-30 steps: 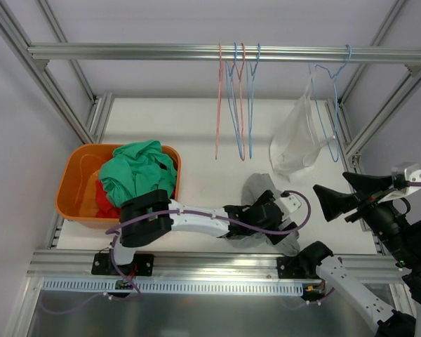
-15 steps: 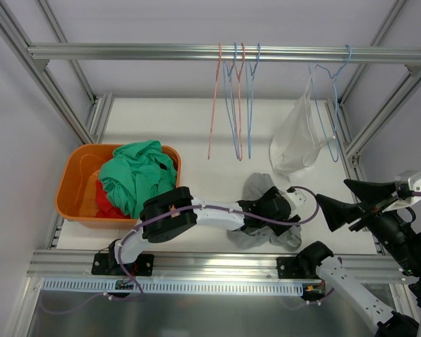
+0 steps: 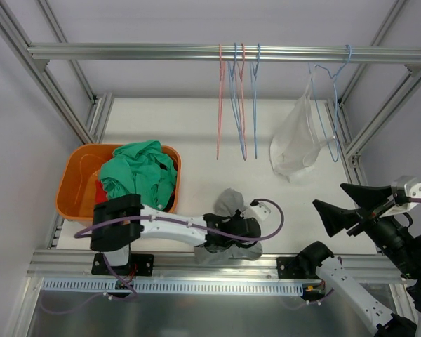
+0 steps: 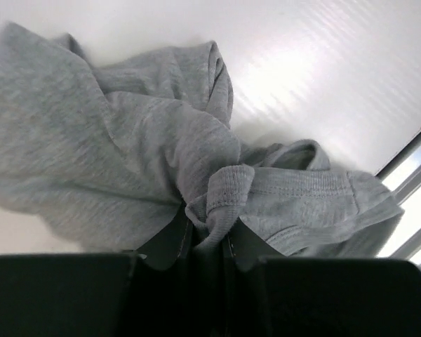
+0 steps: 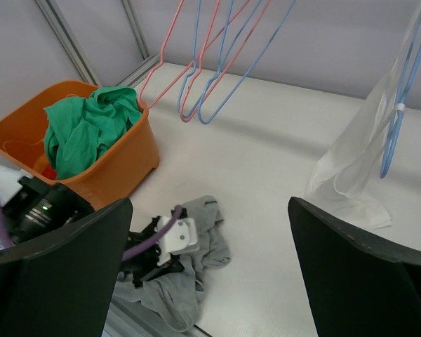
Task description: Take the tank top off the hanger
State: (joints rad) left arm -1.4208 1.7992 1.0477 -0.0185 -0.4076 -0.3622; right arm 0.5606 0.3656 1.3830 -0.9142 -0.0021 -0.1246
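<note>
With the left gripper (image 4: 207,235) pressed together on a rolled hem fold, holds the grey tank top (image 4: 126,161) low against the white surface (image 3: 182,133), close to the near edge and a little right of centre in the overhead view. Lies bunched and crumpled around that gripper, touching no hanger at all. Judging by that, looks done as far as taking it off goes. Leaves only the setting down, likely in the orange bin (image 3: 64,203) to the left, already heaped with green cloth (image 3: 137,172). Leaves also a thin white garment (image 3: 295,144) draped on the blue hanger (image 3: 331,91) at the right end of the rail (image 3: 161,51), so possibly more to do. Cannot tell whether that piece counts in the task. Further left along the rail, only bare hangers (image 3: 236,105), pink and blue. Keeps the right gripper (image 3: 328,196) raised off to the right, jaws spread wide, holding nothing. Against half a second ago: has carried the grey bundle leftward along the near edge, nearer the bin, with the left arm's elbow swung far left. Shows the right gripper hardly shifted and the bare hangers swaying a little.
</note>
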